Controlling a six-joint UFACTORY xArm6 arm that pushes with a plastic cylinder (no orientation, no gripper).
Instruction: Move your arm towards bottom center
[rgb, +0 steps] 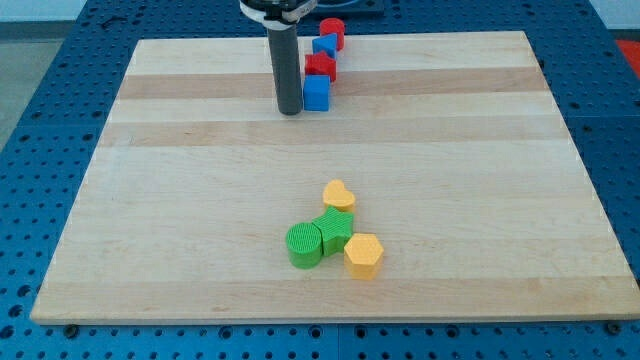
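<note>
My tip (290, 111) rests on the wooden board (180, 200) near the view's top centre. It stands just left of a blue cube (316, 93), close to touching it. Behind the cube run a red block (320, 67), a blue block (324, 45) and a red cylinder (332, 31) in a line toward the top edge. Lower down, right of centre, sits a cluster: a yellow heart (339, 194), a green block (333, 230), a green cylinder (304, 244) and a yellow hexagon (364, 255).
The board lies on a blue perforated table (50, 90). The rod's white mount (272, 8) shows at the top edge.
</note>
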